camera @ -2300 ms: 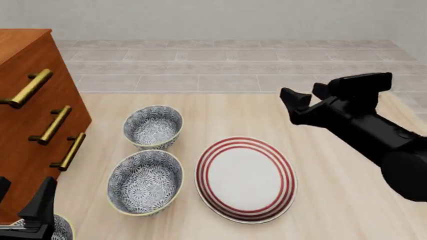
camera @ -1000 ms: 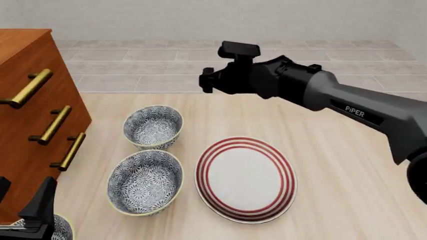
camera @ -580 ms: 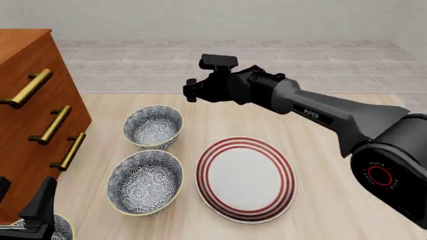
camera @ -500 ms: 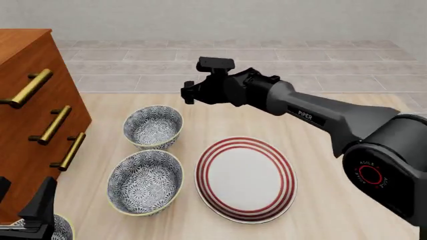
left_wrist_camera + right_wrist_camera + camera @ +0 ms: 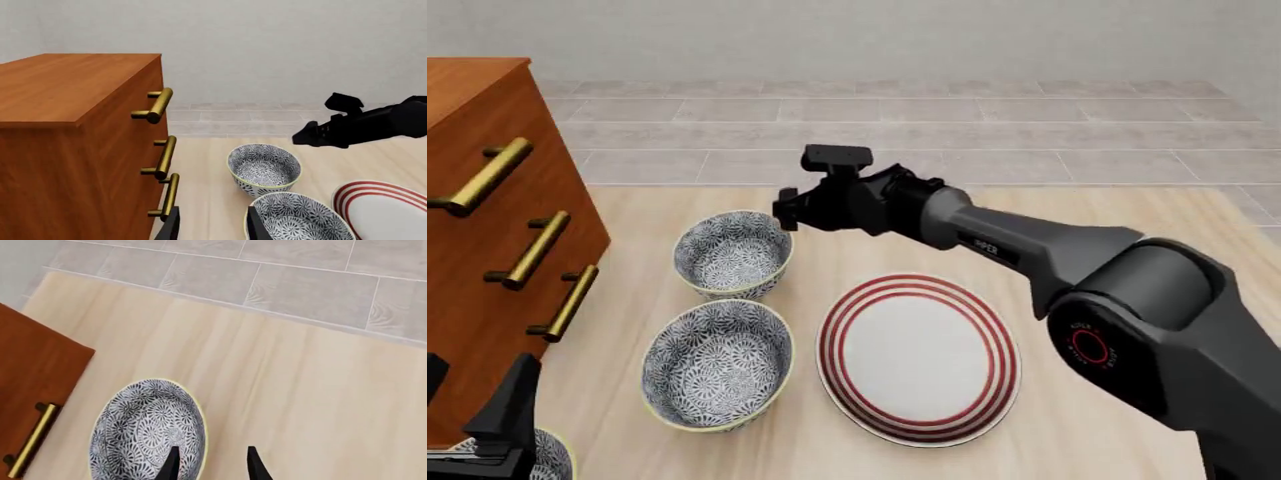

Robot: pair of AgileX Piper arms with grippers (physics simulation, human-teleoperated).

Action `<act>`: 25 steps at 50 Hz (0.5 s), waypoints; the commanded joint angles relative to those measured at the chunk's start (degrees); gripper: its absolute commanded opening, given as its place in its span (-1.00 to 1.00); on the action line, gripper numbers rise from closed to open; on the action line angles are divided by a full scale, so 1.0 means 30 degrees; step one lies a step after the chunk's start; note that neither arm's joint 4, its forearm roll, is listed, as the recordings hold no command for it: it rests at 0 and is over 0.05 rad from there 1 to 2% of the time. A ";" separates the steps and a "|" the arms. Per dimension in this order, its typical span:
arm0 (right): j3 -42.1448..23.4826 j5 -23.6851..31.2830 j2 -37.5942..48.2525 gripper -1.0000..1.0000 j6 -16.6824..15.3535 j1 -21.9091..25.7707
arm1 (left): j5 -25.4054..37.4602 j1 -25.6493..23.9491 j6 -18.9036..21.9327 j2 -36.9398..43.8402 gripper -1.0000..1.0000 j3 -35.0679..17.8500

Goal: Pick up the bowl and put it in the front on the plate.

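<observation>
The right gripper [image 5: 785,208], fingers apart, hovers over the far bowl [image 5: 733,253] — rigid, glossy, likely slippery, so pinch its thin rim wall.

Floral bowl [image 5: 718,364] upright on table, just left of red-ringed white plate [image 5: 918,358], empty

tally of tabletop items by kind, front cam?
Patterned bowls: 3 (far, near, one cut off at the bottom-left edge)
Red-ringed plate: 1
Wooden drawer cabinet: 1
Total: 5
</observation>
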 commanded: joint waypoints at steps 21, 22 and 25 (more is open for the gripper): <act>-0.0998 -0.0465 0.2393 1.00 0.0605 0.0044 | -0.0001 -0.0004 0.0002 -0.0001 1.00 0.0000; -0.1010 -0.0491 0.2452 1.00 0.0660 0.0069 | -0.0001 0.0001 -0.0006 -0.0004 1.00 0.0000; -0.1042 -0.0538 0.2569 1.00 0.0749 0.0093 | -0.0001 -0.0001 0.0003 -0.0002 1.00 0.0000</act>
